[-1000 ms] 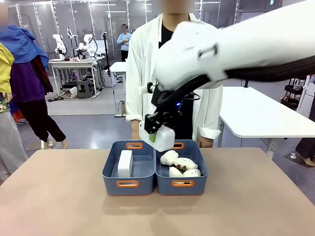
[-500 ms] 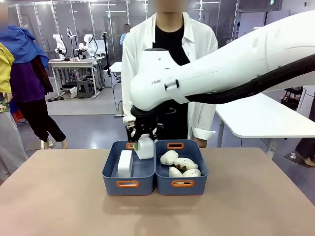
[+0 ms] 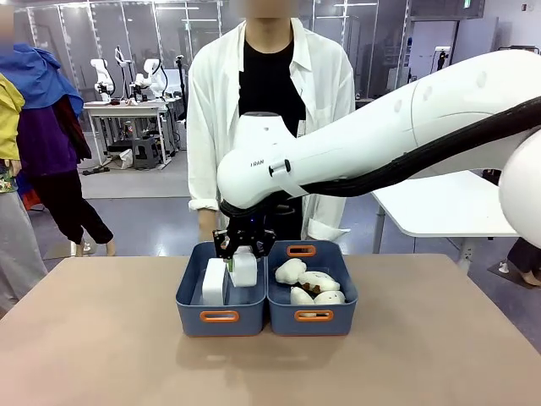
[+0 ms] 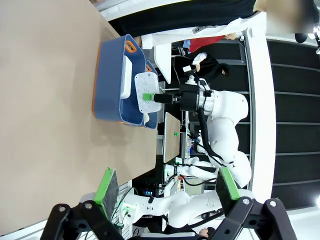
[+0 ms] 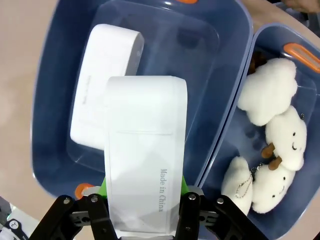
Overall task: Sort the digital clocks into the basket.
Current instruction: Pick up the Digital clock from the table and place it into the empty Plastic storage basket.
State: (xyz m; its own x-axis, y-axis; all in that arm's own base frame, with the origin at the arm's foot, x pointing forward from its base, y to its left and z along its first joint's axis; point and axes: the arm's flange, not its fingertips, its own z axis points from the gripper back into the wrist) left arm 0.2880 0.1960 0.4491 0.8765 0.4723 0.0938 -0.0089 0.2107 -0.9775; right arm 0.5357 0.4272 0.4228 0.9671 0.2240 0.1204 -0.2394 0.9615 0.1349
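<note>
white plastic covers most of the right gripper point(image 5: 144, 220) in its wrist view: the digital clock point(image 5: 145, 165) it is clenched on hides the green pads except for slivers at either side, and the clock's lower end is cut off by the frame. in the front view the right arm's bulk screens the far wall of the left basket point(image 3: 193, 298) and one of the person's hands. the held clock hangs upright between the jaws, over the left basket, just beside the second clock point(image 3: 215, 282) that already lies inside it toward its left side. the right basket point(image 3: 342, 315), touching the left one, holds cream plush toys point(image 3: 309, 283). the left gripper point(image 4: 167, 189) hangs released, its fingers spread wide with nothing between them, well apart from both baskets over the tan table point(image 3: 93, 338).
</note>
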